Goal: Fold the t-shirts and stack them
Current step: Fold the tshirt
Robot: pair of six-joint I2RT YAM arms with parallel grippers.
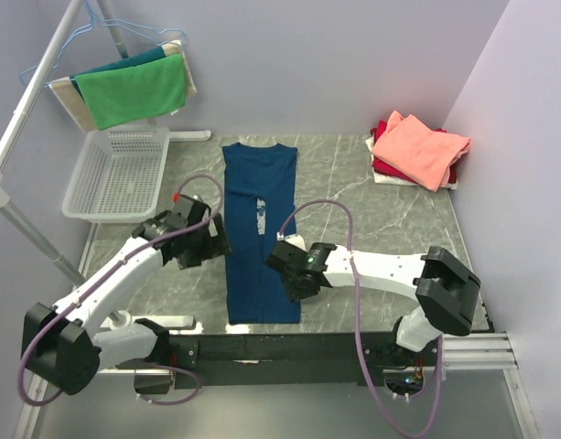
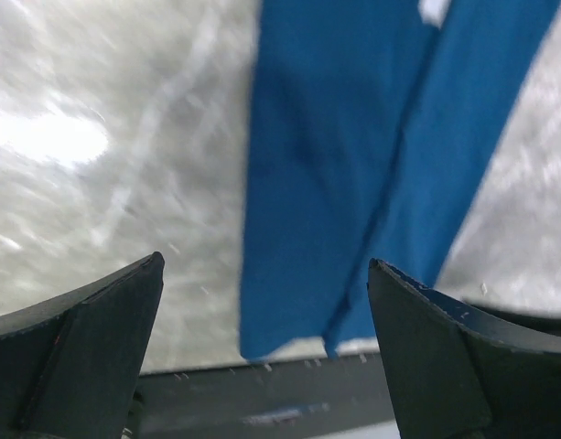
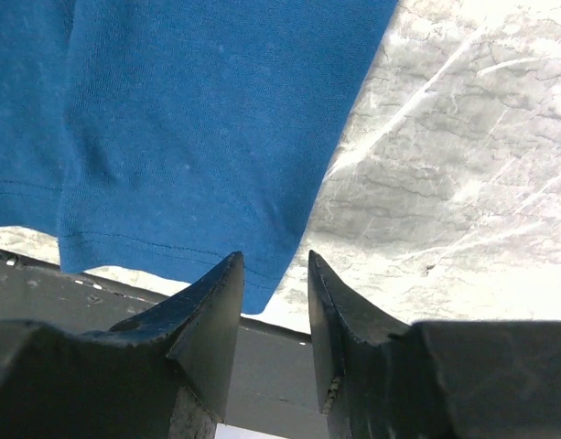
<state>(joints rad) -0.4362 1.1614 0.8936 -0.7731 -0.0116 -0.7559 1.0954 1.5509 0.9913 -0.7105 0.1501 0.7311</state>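
Observation:
A dark blue t-shirt (image 1: 259, 229) lies down the middle of the table, folded lengthwise into a long narrow strip, with a bit of pale print showing at its centre seam. My left gripper (image 1: 216, 243) hovers open at the strip's left edge; in its wrist view (image 2: 264, 261) the shirt's (image 2: 335, 165) hem lies beyond the wide-apart fingers. My right gripper (image 1: 293, 289) is over the strip's lower right side. Its jaws (image 3: 274, 256) stand parted with nothing between them, just short of the hem corner (image 3: 188, 119). A folded salmon-pink shirt (image 1: 417, 146) tops a red one (image 1: 382, 128) at the back right.
A white mesh basket (image 1: 115, 174) sits at the back left. Above it a green cloth (image 1: 134, 91) hangs on a hanger from a slanting rack pole (image 1: 33, 91). The marble table (image 1: 372, 219) ends at a black rail (image 1: 289, 347) by the arm bases.

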